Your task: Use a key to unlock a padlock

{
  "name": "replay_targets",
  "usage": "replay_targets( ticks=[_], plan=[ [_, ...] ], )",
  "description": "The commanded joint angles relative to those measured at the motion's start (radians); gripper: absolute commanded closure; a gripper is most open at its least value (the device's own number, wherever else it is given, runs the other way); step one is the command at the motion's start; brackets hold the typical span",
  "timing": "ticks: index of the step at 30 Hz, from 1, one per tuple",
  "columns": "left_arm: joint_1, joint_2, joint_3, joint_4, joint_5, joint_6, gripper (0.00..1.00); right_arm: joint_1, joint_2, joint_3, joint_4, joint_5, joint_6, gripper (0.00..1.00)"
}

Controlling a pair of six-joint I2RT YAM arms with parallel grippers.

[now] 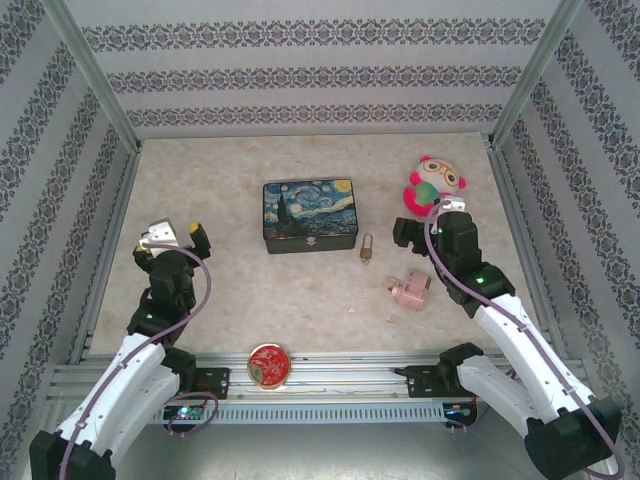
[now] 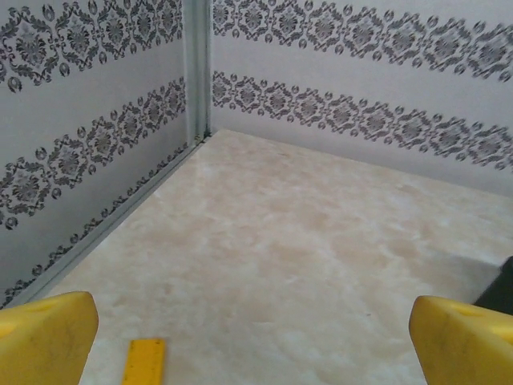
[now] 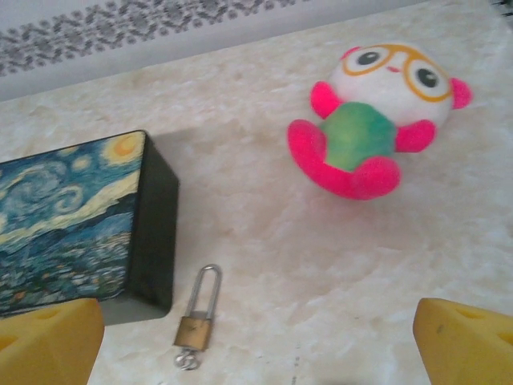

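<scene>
Since it lies flat on the desk (image 1: pixel 200 300), the padlock (image 3: pixel 196 321) shows its whole face to the right wrist camera: a small brass-coloured body, dull and slightly scuffed, with a thin silvery shackle forming a long narrow loop. A tiny silvery bit at the foot of the body looks to be the key (image 3: pixel 186 361) (too small to make out its shape). The padlock's long axis runs almost straight away from the right tool (image 3: pixel 256 353), shackle at the far end and body at the near end, leaning only a touch to the right. It sits just ahead of that tool, closer to its left finger (image 3: pixel 48 341) than to its right, and touches neither. The box (image 3: pixel 72 224) stands just beside the padlock on the left, apart from it by a thin strip of desk. A plush toy (image 3: pixel 373 120) lies farther ahead and to the right.

The right tool stands wide, fingers at the frame's two edges with nothing between them. From above, the padlock (image 1: pixel 368 250) lies to the left of the right tool (image 1: pixel 425 228), with the shackle toward the back wall. The left tool (image 1: pixel 175 237) is also spread wide and empty, well apart from the padlock, with bare desk ahead of it.
</scene>
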Motion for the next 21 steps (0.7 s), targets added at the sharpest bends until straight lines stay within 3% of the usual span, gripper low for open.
replay_targets(
  ticks=[1, 5, 12, 17, 21],
  plan=[
    [0.015, 0.018, -0.069, 0.252, -0.043, 0.13, 0.01, -0.034, -0.016, -0.034, 0.062, 0.077, 0.003, 0.02],
    [0.04, 0.098, -0.12, 0.438, 0.031, 0.217, 0.01, -0.081, -0.019, -0.09, 0.146, 0.08, -0.004, 0.02],
    [0.119, 0.266, -0.088, 0.491, 0.187, 0.201, 0.01, -0.089, -0.053, -0.282, 0.461, 0.142, -0.071, 0.02],
    [0.17, 0.37, -0.07, 0.536, 0.294, 0.199, 0.01, -0.09, -0.079, -0.44, 0.707, 0.113, -0.186, 0.02],
    [0.198, 0.445, -0.067, 0.596, 0.366, 0.201, 0.01, -0.091, -0.071, -0.45, 0.709, 0.098, -0.286, 0.02]
  ],
)
